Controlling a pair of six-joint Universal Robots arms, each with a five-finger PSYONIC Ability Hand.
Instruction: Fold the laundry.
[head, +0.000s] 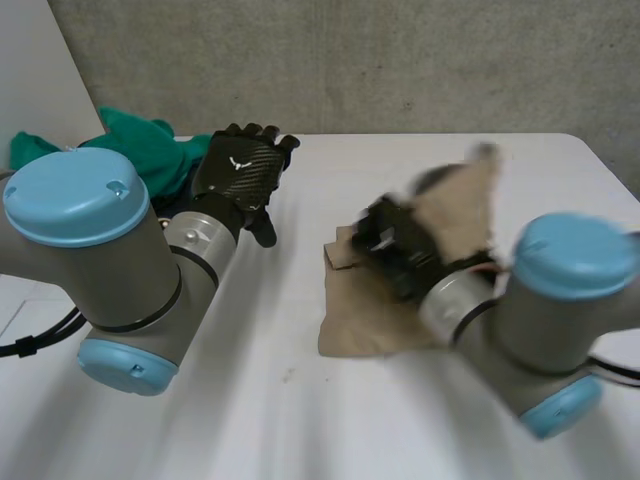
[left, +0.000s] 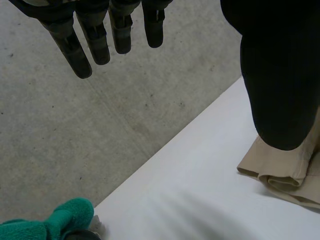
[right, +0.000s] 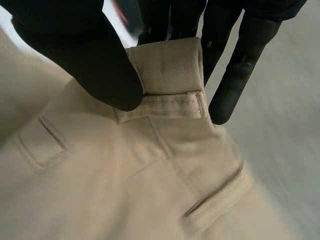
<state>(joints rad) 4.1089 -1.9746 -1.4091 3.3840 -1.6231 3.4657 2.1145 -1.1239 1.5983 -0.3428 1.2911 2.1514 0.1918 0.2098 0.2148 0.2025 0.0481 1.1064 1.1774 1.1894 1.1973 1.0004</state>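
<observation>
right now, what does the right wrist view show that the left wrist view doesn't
Right wrist view, not the left: the right hand pinching a folded edge of the beige trousers between thumb and fingers, with their pocket slits up close. Left wrist view, not the right: the left hand with straight fingers holding nothing, a green garment at the edge of the white table, and the concrete wall. Both: the beige trousers on the white table.
</observation>
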